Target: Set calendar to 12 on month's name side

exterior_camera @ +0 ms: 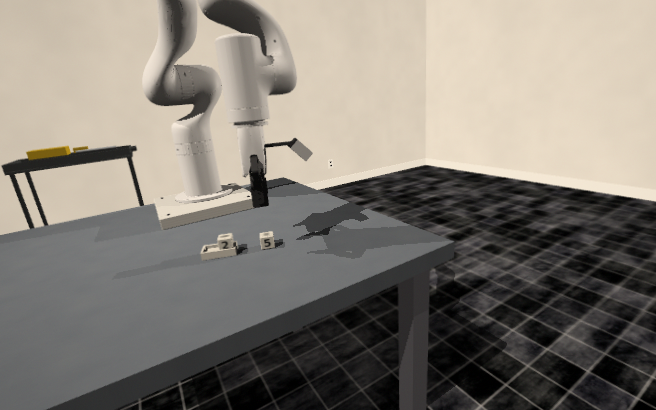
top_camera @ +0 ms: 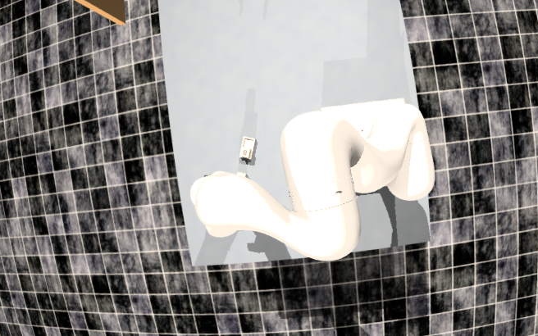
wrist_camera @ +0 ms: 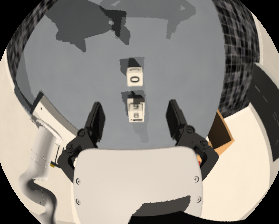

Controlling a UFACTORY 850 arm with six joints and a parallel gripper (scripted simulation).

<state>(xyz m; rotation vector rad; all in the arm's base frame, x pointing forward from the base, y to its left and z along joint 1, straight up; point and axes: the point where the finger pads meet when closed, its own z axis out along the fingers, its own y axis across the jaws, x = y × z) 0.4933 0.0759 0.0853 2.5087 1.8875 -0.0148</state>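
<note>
The small cream tray (top_camera: 248, 142) (exterior_camera: 218, 255) lies flat on the table. One cube (top_camera: 244, 152) (exterior_camera: 225, 241) (wrist_camera: 136, 107) stands in one end of it, showing an upright 2 towards the exterior camera; the tray's other end holds no cube. The other cube (exterior_camera: 267, 240) (wrist_camera: 135, 77) stands on the table off the tray's cube end, a gap apart. It shows an upright 5 towards the exterior camera and a 0 on top. My gripper (exterior_camera: 259, 204) (wrist_camera: 134, 108) is wide open and holds nothing, raised above the table. In the top view the arm hides the gripper. I cannot make out the month's name.
The arm's white base plate (exterior_camera: 208, 212) stands on the table (top_camera: 221, 62) (exterior_camera: 167, 315) behind the tray in the exterior view. A side table (exterior_camera: 101, 151) with a yellow object (exterior_camera: 48, 152) stands behind the main table. An orange-edged box (top_camera: 108, 10) (wrist_camera: 221, 134) is beyond the table.
</note>
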